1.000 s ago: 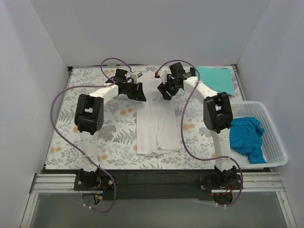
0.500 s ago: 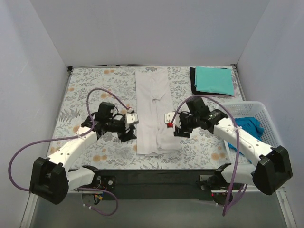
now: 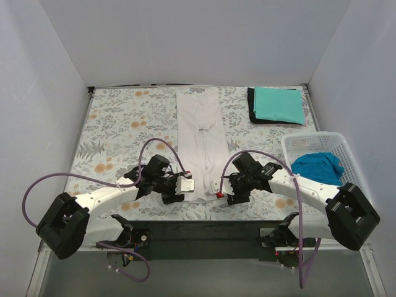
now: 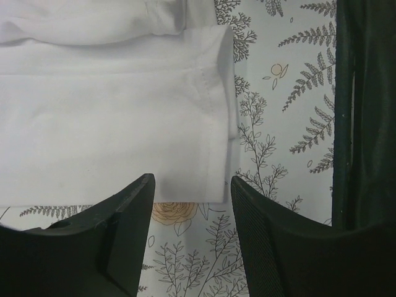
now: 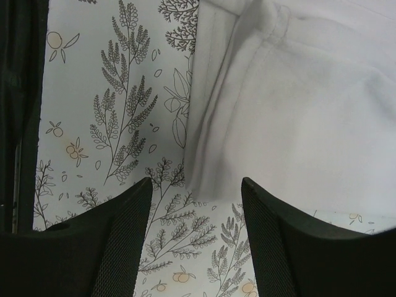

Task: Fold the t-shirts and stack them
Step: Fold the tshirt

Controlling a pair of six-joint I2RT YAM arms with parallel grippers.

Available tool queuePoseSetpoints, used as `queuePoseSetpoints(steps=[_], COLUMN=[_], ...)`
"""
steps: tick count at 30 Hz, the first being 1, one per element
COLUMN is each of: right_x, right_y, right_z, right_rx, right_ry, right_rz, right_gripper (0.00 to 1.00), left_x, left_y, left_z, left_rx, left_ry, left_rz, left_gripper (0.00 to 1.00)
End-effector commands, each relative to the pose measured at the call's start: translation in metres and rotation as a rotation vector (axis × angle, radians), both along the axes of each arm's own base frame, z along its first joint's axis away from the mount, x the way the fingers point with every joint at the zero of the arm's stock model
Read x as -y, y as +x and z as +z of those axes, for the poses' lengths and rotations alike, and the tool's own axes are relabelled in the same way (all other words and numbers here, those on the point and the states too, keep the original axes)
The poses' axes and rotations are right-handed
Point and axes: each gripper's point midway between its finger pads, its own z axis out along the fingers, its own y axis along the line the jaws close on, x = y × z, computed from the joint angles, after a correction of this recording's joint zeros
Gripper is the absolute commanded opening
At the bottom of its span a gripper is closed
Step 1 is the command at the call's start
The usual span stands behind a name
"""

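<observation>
The white t-shirt [image 3: 199, 133] lies as a long, smooth cloth strip, hem stitched; left tool [image 4: 192, 207] and right tool [image 5: 197, 207] stand open.

My white-shelled left arm [image 3: 102, 199] and right arm [image 3: 309, 184] carry chunky black joint housings [image 3: 62, 224], and a looping purple cable [image 3: 68, 176] trails off each. My left gripper [image 4: 192, 185] and right gripper [image 5: 195, 185] have black fingers [image 4: 272, 247] with finely dotted inner faces; a small red dot [image 3: 218, 194] marks the right one.
</observation>
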Motion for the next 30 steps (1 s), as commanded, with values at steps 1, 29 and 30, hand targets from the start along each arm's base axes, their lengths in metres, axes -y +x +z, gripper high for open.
queuePoseSetpoints(steps=[1,29,30], right_x=[-0.004,-0.023,-0.025], right_y=[0.002,-0.044,-0.043], right_z=[-0.012,0.025,0.03], right_rx=[0.039,-0.052,-0.046], right_ry=[-0.001,0.025,0.037], right_rz=[0.03,0.08,0.078], right_gripper=[0.65,0.01,0.01], left_x=[0.01,0.007,0.008], left_y=[0.006,-0.046,-0.045], left_z=[-0.003,0.033,0.037], left_rx=[0.049,-0.079,-0.086], left_ry=[-0.003,-0.024,-0.031], left_rz=[-0.023,-0.086,-0.07], left_gripper=[0.51,0.0,0.0])
